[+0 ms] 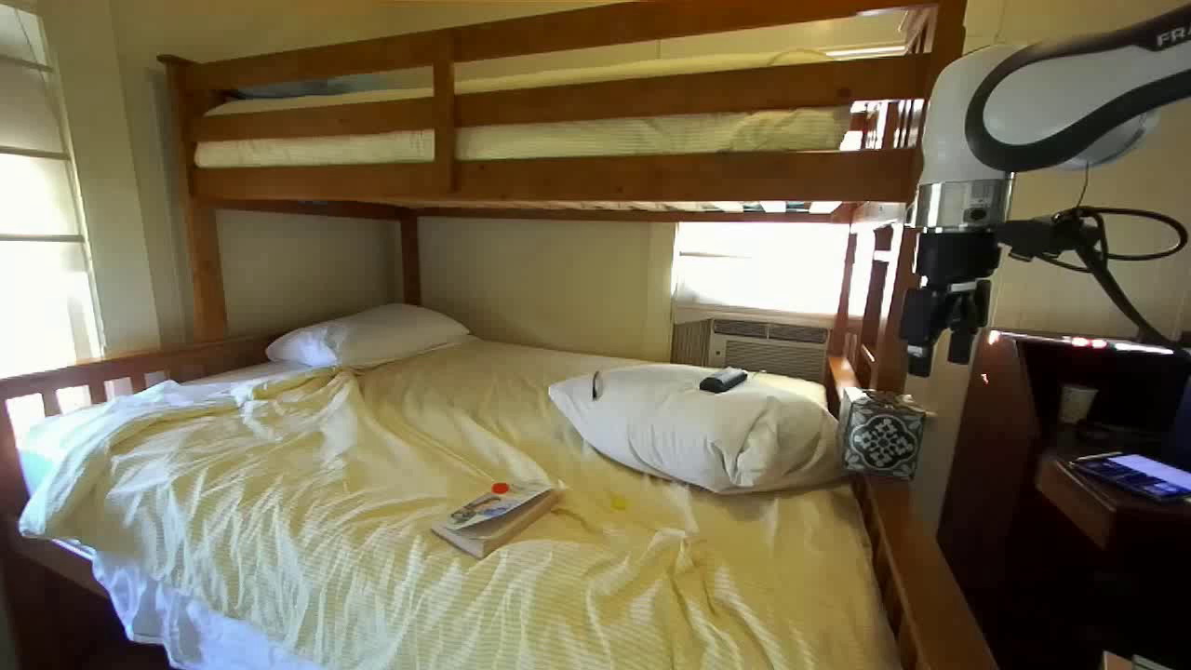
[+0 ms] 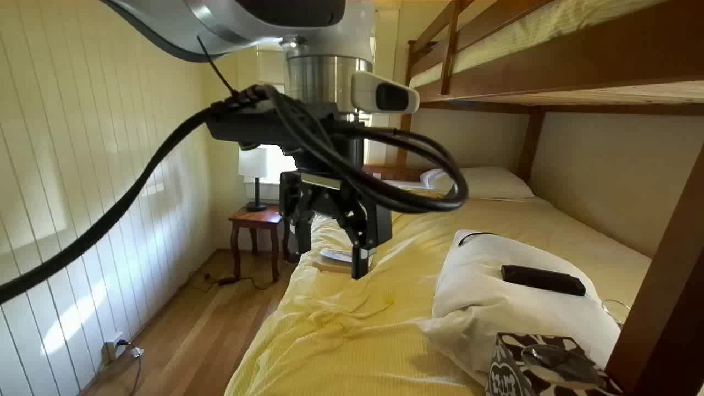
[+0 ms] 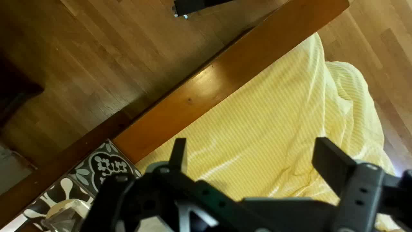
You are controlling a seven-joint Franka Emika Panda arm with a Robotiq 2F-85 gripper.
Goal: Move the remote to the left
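The black remote lies flat on top of the white pillow on the lower bunk. In an exterior view the remote lies along the pillow's upper face. It is out of view in the wrist view. My gripper hangs pointing down, above and to one side of the pillow, apart from the remote. In an exterior view the gripper is over the bed's side edge. In the wrist view the fingers of the gripper stand wide apart with only yellow sheet below between them.
A patterned tissue box stands at the bed rail beside the pillow and shows in the wrist view. A book lies on the yellow sheet. The upper bunk overhangs the bed. A wooden rail edges the bed.
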